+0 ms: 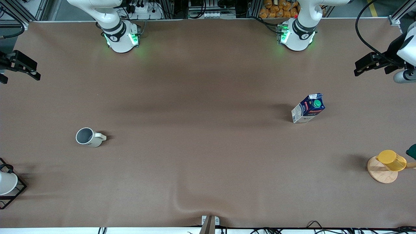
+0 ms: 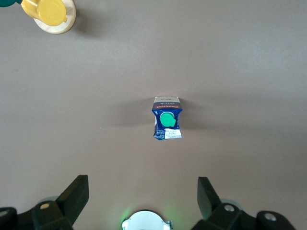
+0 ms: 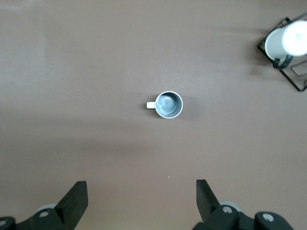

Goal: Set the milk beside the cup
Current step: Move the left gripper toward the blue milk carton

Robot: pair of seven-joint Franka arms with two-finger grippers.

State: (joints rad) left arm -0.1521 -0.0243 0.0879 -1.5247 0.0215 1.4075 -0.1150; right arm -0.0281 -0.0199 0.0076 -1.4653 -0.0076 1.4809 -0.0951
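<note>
Right gripper [image 1: 19, 66]: raised over the right arm's end of the desk [image 1: 195, 146], at the edge of the front view; jaws spread wide apart, holding nothing. Arm waiting.

White cup [image 1: 6, 182]: in a black wire stand [image 1: 14, 191], at the right arm's end of the desk, nearer the front camera than the mug.

Cup [image 1: 87, 136]: off-white mug, grey inside, upright on the desk toward the right arm's end, small handle pointing toward the left arm's end. Nothing touches it. Seen from above in the right wrist view [image 3: 168, 104].

Milk [image 1: 308, 108]: dark blue gable-top carton, green round cap, red band, white lower part. Stands upright on the desk toward the left arm's end, well apart from the cup, farther from the front camera than the cup. Untouched.

Yellow cup [image 1: 391, 160]: hanging on a wooden mug stand with a round base, at the left arm's end, nearer the front camera than the milk.

Left gripper [image 1: 370, 63]: raised over the left arm's end of the desk; jaws wide apart, holding nothing. Arm waiting.
</note>
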